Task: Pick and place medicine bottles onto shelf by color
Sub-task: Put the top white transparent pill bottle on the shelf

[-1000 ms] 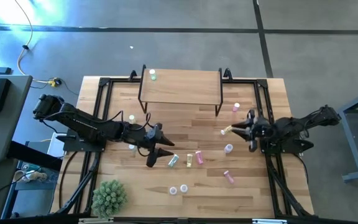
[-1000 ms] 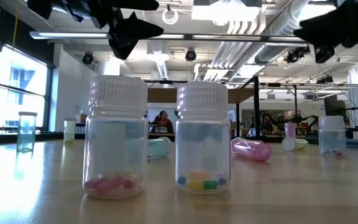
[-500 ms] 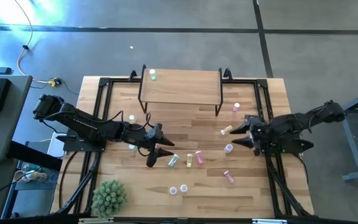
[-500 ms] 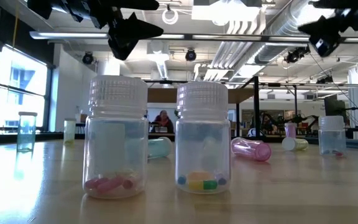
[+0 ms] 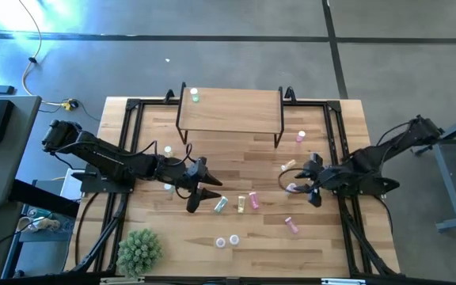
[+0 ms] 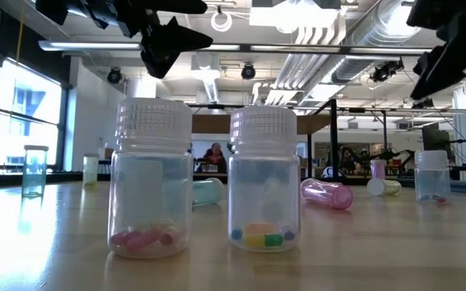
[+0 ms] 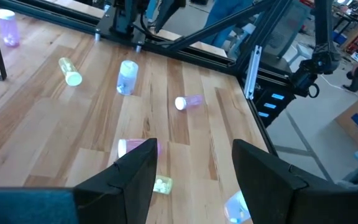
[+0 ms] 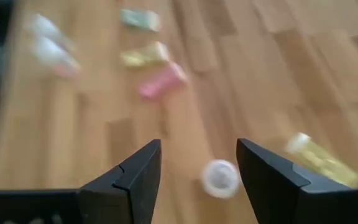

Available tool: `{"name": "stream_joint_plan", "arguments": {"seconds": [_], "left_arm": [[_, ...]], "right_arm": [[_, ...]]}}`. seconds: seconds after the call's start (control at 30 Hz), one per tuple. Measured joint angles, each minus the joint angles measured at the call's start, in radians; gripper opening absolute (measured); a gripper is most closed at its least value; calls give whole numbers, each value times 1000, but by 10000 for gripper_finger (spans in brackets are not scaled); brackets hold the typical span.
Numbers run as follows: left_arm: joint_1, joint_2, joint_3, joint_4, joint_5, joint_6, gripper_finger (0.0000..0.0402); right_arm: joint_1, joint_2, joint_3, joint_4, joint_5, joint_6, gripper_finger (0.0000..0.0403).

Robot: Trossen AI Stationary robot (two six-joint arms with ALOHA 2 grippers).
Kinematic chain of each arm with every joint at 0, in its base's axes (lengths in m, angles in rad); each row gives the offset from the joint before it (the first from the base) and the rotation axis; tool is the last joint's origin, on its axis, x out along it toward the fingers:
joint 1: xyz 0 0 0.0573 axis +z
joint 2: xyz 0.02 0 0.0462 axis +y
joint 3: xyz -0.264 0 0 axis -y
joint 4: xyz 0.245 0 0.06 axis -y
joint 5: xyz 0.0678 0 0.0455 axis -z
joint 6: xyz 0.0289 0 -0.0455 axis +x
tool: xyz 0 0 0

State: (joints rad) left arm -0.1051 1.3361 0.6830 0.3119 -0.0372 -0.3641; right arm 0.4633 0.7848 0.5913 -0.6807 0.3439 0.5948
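Note:
Small medicine bottles lie scattered on the wooden table: a yellow one (image 5: 289,166), a lavender-white one (image 5: 291,188), pink ones (image 5: 253,201) (image 5: 291,225) and a green one (image 5: 221,204). One green bottle (image 5: 194,96) stands on the shelf (image 5: 229,111) at the far edge. My right gripper (image 5: 305,180) hovers open, tipped down, above the lavender-white bottle (image 8: 220,177). My left gripper (image 5: 208,191) hangs open over the table's left middle, with a pink bottle (image 7: 138,147) below and ahead of its fingers.
Two clear bottles (image 6: 150,178) (image 6: 264,178) stand near the front edge. A spiky green plant ball (image 5: 139,250) sits at the near left corner. Black frame rails (image 5: 335,134) run along both table sides. An upright pink bottle (image 5: 300,137) stands by the shelf's right leg.
My right gripper has moved a little toward the table's near edge and tipped steeply downward, its arm rising behind it. It has gone from beside the yellow bottle to above the lavender-white one. No bottle has moved.

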Motion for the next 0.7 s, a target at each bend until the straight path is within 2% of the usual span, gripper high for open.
{"name": "stream_joint_plan", "arguments": {"seconds": [0.43,0.7], "left_arm": [[0,0,0,0,0,0,197],[0,0,0,0,0,38,197]], "right_arm": [[37,140,-71,20,24,132,200],[36,208,-71,68,50,123,200]]}}
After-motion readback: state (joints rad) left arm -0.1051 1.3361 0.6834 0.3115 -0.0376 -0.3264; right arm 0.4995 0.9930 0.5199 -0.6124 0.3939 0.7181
